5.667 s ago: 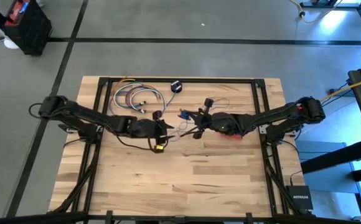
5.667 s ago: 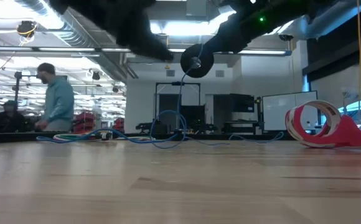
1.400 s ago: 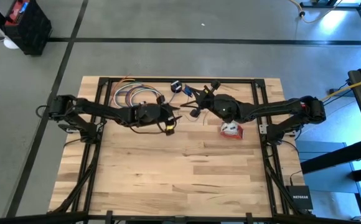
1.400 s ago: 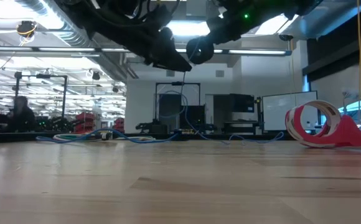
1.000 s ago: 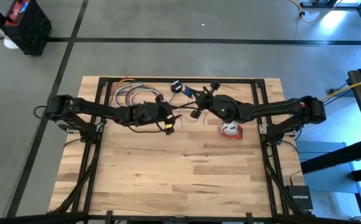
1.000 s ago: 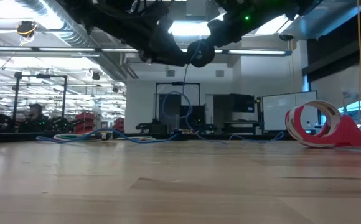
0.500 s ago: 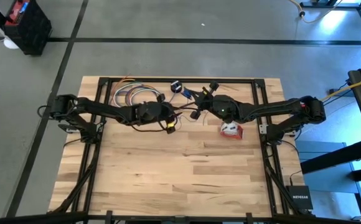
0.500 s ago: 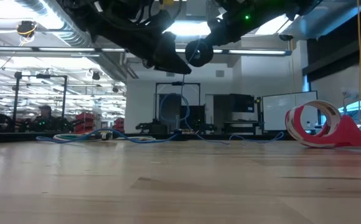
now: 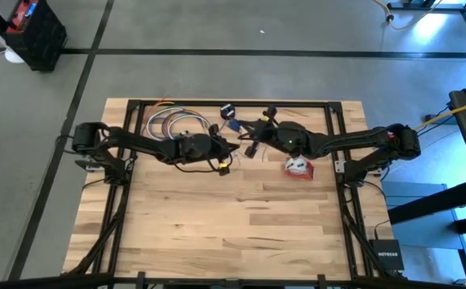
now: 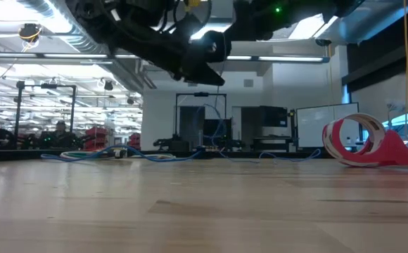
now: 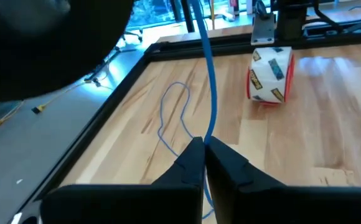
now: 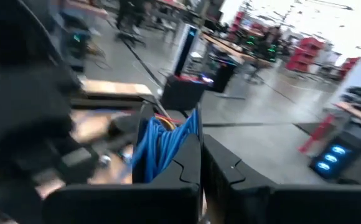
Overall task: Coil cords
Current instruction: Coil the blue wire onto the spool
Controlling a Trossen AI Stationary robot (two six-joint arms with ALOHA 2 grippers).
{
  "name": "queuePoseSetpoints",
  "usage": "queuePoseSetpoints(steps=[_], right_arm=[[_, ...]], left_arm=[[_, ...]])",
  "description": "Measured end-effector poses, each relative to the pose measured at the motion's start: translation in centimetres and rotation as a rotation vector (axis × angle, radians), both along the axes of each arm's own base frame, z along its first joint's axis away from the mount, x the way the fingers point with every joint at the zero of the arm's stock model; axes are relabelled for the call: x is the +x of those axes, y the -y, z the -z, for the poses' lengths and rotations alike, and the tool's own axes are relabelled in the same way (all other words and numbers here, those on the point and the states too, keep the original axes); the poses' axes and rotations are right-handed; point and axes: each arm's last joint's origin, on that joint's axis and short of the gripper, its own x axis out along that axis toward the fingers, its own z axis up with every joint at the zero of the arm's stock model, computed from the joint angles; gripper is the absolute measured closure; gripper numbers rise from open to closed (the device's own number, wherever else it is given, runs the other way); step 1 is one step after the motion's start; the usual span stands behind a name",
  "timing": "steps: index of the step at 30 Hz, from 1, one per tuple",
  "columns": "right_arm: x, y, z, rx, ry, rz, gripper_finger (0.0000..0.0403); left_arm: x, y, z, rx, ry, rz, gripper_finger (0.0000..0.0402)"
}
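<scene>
A thin blue cord [image 11: 209,87] runs up from my left gripper [image 11: 203,144], which is shut on it above the far middle of the table. Slack cord [image 11: 171,118] lies looped on the wood below. My right gripper [image 12: 200,149], close by on the right [image 9: 249,133], is shut on a bunch of blue cord loops [image 12: 160,146]. The small black round puck [image 10: 216,46] lies on the table near the far edge. From my left gripper the cord [image 10: 205,123] drops to the table. My left gripper pinches a single strand of the blue cord [image 11: 206,135] between its two fingertips. The strand rises from the pinch toward the right gripper, off the table. My right gripper pinches several gathered loops of the blue cord [image 12: 168,140] between its fingers. The bunch is lifted clear of the table.
A red-and-white tape dispenser [image 9: 297,167] stands on the table right of both grippers. A bundle of multi-coloured cords [image 9: 177,125] lies at the far left. A black frame rail [image 9: 233,103] runs along the far edge. Bare wood [image 9: 241,225] fills the near half.
My left gripper has moved a little toward the right gripper and has shut on the blue cord. The right gripper has risen and shifted slightly toward the table's far edge with its bunch.
</scene>
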Motion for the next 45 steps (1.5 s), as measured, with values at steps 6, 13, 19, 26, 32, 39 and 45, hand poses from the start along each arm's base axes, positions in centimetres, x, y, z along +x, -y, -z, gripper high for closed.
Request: queuePoseSetpoints(steps=[6,13,19,26,32,39,45], right_arm=[[0.2,-0.3,-0.2,0.051,0.047,-0.128,0.04],[0.1,-0.5,0.1,0.049,-0.005,-0.191,0.04],[-0.1,-0.6,1.0,-0.013,-0.144,-0.225,0.04],[-0.1,-0.7,1.7,-0.06,-0.23,-0.26,0.04],[0.5,-0.5,3.0,-0.112,-0.31,-0.226,0.04],[1.5,0.4,4.5,-0.158,-0.337,-0.134,0.04],[2.4,1.3,5.3,-0.135,-0.29,-0.107,0.04]], left_arm=[[0.4,-0.4,0.6,0.004,0.016,-0.012,0.04],[-0.3,-1.3,1.0,0.071,-0.104,-0.105,0.04],[-2.1,-1.4,-0.4,0.124,-0.21,-0.187,0.0399],[-3.9,-1.2,-2.7,0.103,-0.196,-0.196,0.0399],[-4.6,-0.5,-4.0,0.076,-0.136,-0.188,0.0396],[-4.7,0.7,-4.8,0.034,-0.074,-0.168,0.0394],[-4.2,1.5,-5.3,-0.022,0.024,-0.134,0.0399]])
